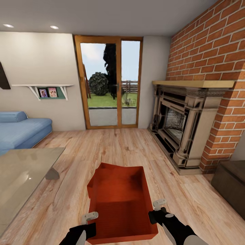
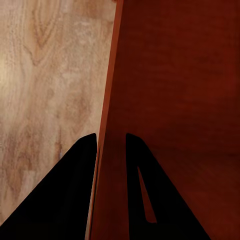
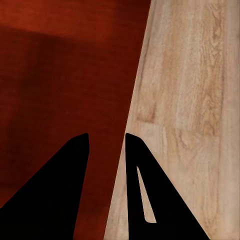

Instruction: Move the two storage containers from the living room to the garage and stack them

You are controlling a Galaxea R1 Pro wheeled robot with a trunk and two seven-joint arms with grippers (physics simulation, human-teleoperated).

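In the living room, a red-orange open-top storage container (image 1: 120,207) hangs low over the light wood-plank flooring (image 1: 112,146), just in front of me. My left gripper (image 1: 89,217) is shut on its left wall and my right gripper (image 1: 157,207) is shut on its right wall. At the bin's far left a second red-orange edge (image 1: 92,187) juts out; I cannot tell whether it belongs to another container. In the left wrist view, the left gripper (image 2: 110,137) straddles the thin wall of the container (image 2: 175,75). The right gripper (image 3: 106,136) likewise straddles the wall of the container (image 3: 60,75).
A glass coffee table (image 1: 23,173) stands close at the left, with a blue sofa (image 1: 20,131) behind it. On the right are a brick fireplace (image 1: 180,126) and a dark brown chest (image 1: 231,183). A glazed wooden door (image 1: 109,85) is straight ahead across open plank flooring.
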